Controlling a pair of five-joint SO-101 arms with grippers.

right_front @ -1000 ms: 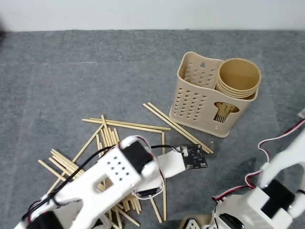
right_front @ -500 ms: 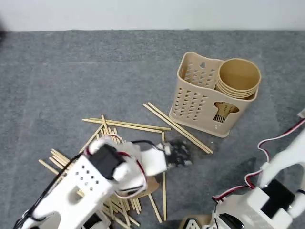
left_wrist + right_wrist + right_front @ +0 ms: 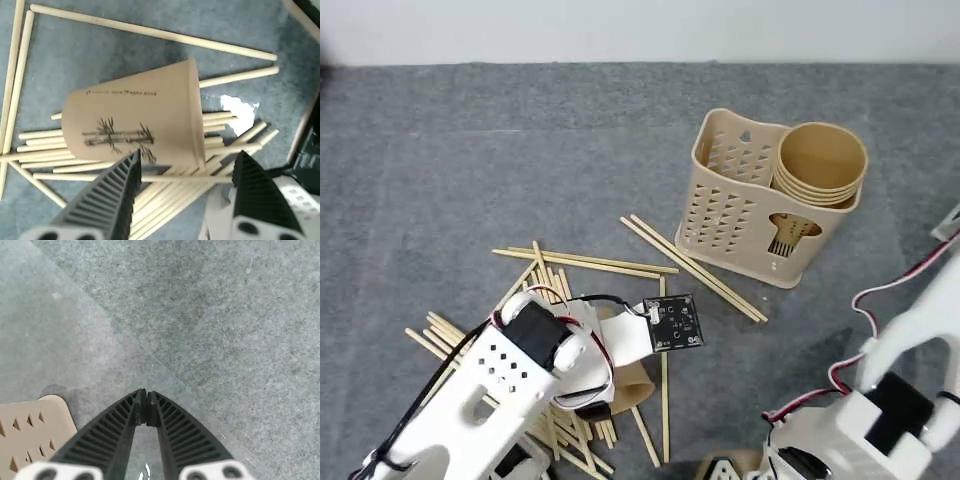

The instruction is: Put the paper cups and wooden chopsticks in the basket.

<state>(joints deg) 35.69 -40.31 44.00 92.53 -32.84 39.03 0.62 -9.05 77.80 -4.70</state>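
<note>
A paper cup [image 3: 135, 120] with a bamboo print lies on its side on a heap of wooden chopsticks [image 3: 150, 32]. My left gripper [image 3: 189, 156] hangs open just above the cup's rim end, one finger on each side. From above, the left arm covers most of that cup [image 3: 632, 386] and the chopsticks [image 3: 590, 262] spread around it. The beige basket [image 3: 740, 215] stands at the back right with a stack of paper cups [image 3: 820, 160] in one compartment. My right gripper [image 3: 145, 394] is shut and empty over bare grey mat.
Two long chopsticks [image 3: 695, 268] lie against the basket's front. A corner of the basket [image 3: 30, 437] sits beside the right gripper. The right arm's base [image 3: 880, 420] and its cables fill the front right corner. Grey mat [image 3: 520, 140] covers the back left.
The left arm has moved slightly to the left, its wrist still over the fallen cup. The right arm has shifted only slightly.
</note>
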